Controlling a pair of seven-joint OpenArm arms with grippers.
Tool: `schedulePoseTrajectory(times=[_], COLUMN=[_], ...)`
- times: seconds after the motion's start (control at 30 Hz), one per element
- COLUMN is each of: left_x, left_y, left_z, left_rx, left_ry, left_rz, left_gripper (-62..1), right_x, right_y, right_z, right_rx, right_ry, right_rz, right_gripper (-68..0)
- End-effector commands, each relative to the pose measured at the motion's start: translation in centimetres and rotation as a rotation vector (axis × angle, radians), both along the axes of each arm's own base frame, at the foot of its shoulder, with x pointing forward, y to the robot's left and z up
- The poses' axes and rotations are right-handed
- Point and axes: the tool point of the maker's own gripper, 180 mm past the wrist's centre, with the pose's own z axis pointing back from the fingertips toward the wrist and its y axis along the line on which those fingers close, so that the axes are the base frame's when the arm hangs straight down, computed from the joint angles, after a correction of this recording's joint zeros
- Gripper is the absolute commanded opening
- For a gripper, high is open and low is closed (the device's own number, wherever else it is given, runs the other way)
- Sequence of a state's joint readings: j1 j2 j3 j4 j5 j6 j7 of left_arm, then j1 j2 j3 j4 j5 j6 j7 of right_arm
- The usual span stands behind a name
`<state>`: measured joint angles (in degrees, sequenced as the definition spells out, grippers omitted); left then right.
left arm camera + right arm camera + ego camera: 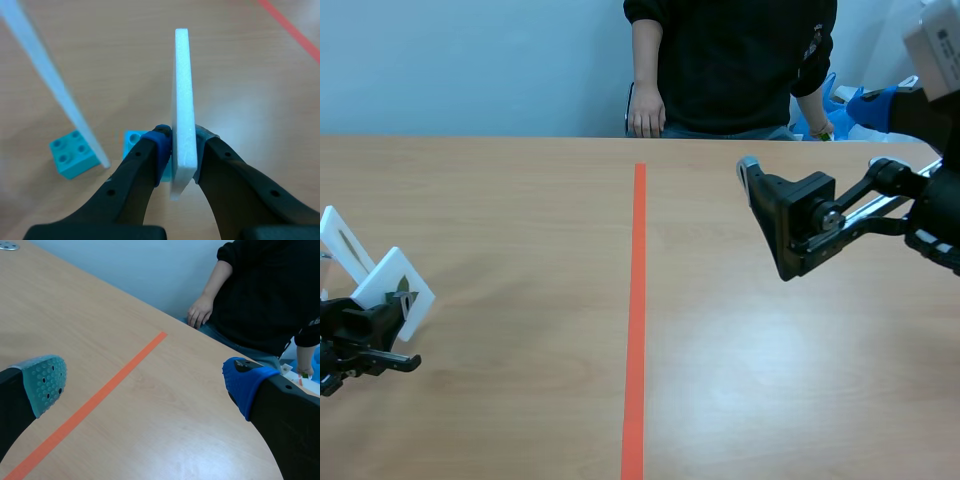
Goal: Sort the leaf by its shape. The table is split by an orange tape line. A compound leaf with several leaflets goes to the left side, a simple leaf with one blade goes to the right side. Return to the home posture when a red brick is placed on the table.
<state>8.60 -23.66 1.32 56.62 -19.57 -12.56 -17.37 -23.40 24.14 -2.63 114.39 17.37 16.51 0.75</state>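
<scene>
far left, a second white card (pixel 340 240) stands tilted on the table (pixel 520 200). just beside it, the left gripper (pixel 182 140) is clamped on the task's white card (pixel 182 100), one pad on each face near the lower edge. the card is upright, edge-on to the wrist camera and low over the wood, well to the left of the orange tape line (pixel 637 320). a dark green print shows on its face in the scene view, too small to tell leaflets from a single blade.

under the fingers lie a cyan brick (pixel 74 152) with four studs and another cyan brick (pixel 132 142) partly hidden behind the held card; whether card and brick touch cannot be told.

the step in hand looks like handling this card on the left half. if the leaf is compound, it probably belongs here: keep it vertical, keep it off the neighbouring card, and let go only once it is supported. if it is simple, it has to cross the line.

the left arm lies low, wrist near the table. the right arm is raised over the right half, and the right gripper (pixel 147 384) gapes wide and holds nothing. a person (pixel 730 60) sits across the table. no red brick shows.
</scene>
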Motion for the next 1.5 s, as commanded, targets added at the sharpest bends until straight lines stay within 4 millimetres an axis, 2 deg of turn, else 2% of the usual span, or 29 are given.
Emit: schedulePoseTrajectory(times=[0.0, 0.27, 0.33, 0.4, 0.67, 0.77, 0.87, 1.0, 1.17, 1.37, 1.47], left_x=[0.6, 0.6, 0.6, 0.6, 0.6, 0.6, 0.6, 0.8, 0.8, 0.1, -0.5], left_y=[0.1, 0.7, 0.8, 0.8, 0.8, 0.8, 0.8, 0.6, -0.6, -1.3, -2.4], left_z=[0.8, 0.4, 0.4, 0.4, 0.4, 0.4, 0.5, 0.8, 3.5, 8.5, 11.4], left_rx=[0.013, 0.043, 0.045, 0.045, 0.045, 0.045, 0.044, 0.043, 0.043, 0.067, 0.077], left_ry=[-0.033, -0.013, -0.011, -0.011, -0.011, -0.012, -0.017, -0.026, -0.081, -0.178, -0.24], left_rz=[0.005, 0.03, 0.033, 0.033, 0.033, 0.033, 0.033, 0.028, -0.005, -0.036, -0.077], left_gripper=[-52.4, -52.3, -50.4, -44.3, -12.7, -3.3, 0.5, 0.4, 0.4, 0.4, 0.4], right_x=[0.1, 0.1, 0.1, 0.1, 0.1, 0.1, 0.1, 0.1, 0.1, 0.1, 0.1], right_y=[0.1, 0.1, 0.1, 0.1, 0.1, 0.1, 0.1, 0.1, 0.1, 0.1, 0.1], right_z=[1.5, 1.5, 1.5, 1.5, 1.5, 1.5, 1.5, 1.5, 1.5, 1.5, 1.5], right_rx=[0.013, 0.013, 0.013, 0.013, 0.013, 0.013, 0.013, 0.013, 0.013, 0.012, 0.012], right_ry=[-0.045, -0.045, -0.045, -0.045, -0.045, -0.045, -0.045, -0.045, -0.045, -0.045, -0.044], right_rz=[0.006, 0.006, 0.006, 0.006, 0.006, 0.006, 0.006, 0.006, 0.006, 0.006, 0.006], right_gripper=[-2.2, -2.2, -2.2, -2.2, -2.2, -2.2, -2.2, -2.2, -2.2, -2.2, -2.2])
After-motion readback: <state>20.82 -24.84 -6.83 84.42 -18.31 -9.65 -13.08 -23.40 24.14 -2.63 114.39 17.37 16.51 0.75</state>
